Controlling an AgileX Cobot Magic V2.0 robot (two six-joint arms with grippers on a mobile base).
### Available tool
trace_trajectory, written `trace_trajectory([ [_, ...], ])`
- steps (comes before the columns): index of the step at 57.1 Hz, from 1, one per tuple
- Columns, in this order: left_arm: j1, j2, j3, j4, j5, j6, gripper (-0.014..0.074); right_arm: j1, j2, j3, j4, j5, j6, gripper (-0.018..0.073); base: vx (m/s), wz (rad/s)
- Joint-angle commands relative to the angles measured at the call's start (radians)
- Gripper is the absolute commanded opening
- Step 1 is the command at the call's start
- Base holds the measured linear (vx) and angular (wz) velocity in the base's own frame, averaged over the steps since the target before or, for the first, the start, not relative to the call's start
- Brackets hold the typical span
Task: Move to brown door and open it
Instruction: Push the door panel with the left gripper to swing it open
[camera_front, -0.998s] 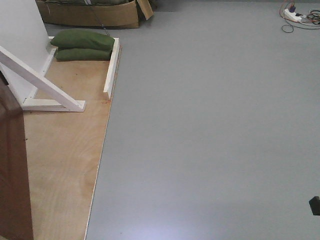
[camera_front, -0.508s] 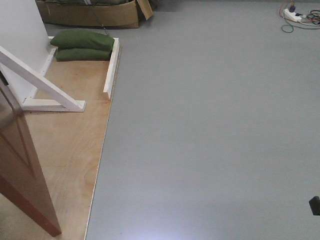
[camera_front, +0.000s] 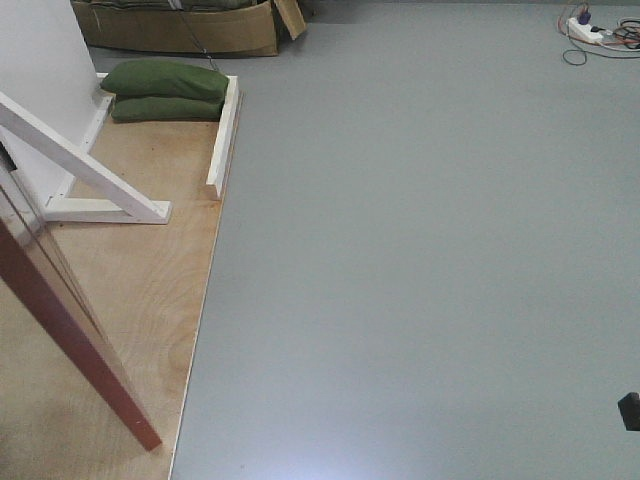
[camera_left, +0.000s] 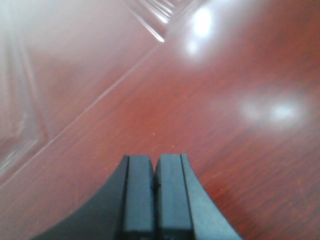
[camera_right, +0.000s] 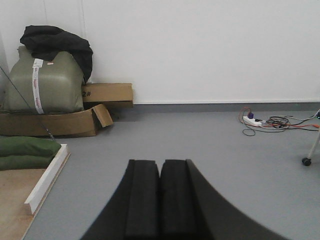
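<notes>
The brown door (camera_front: 62, 310) is a glossy reddish-brown slab that cuts diagonally across the lower left of the front view, its bottom corner near the edge of the plywood floor. Its handle is out of view. In the left wrist view the door's surface (camera_left: 215, 85) fills the frame, with a recessed panel edge at the upper left. My left gripper (camera_left: 156, 162) is shut, empty, and very close to the door face. My right gripper (camera_right: 160, 167) is shut too, with nothing in it, and points across the grey floor toward the far white wall.
A white wall panel with a diagonal white brace (camera_front: 85, 165) stands on the plywood base (camera_front: 140, 290). Two green sandbags (camera_front: 165, 90) lie behind it. A cardboard box (camera_front: 180, 30) sits at the back. A power strip with cables (camera_front: 595, 30) lies far right.
The door has swung outward over the plywood: its lower edge has moved right from the frame's left border to about a quarter of the way across. Nothing else has shifted.
</notes>
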Motion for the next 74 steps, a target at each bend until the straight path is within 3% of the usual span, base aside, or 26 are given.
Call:
trace_trajectory([
  [1,-0.069,-0.021,-0.034,-0.025,-0.072,0.039,-0.0003,0.0,-0.012,0.005,-0.007,-0.077,-0.005,0.0,0.0,0.0],
  [15,-0.231,0.013,-0.035,-0.004,-0.143,0.044,-0.0003,0.0,-0.012,0.005,-0.007,-0.077,-0.005,0.0,0.0,0.0],
  [40,-0.362,0.013,-0.035,-0.008,-0.152,0.044,-0.0003,0.0,-0.012,0.005,-0.007,-0.077,-0.005,0.0,0.0,0.0],
  [74,-0.371,0.013,-0.035,-0.008,-0.153,0.044,-0.0003,0.0,-0.012,0.005,-0.007,-0.077,-0.005,0.0,0.0,0.0],
])
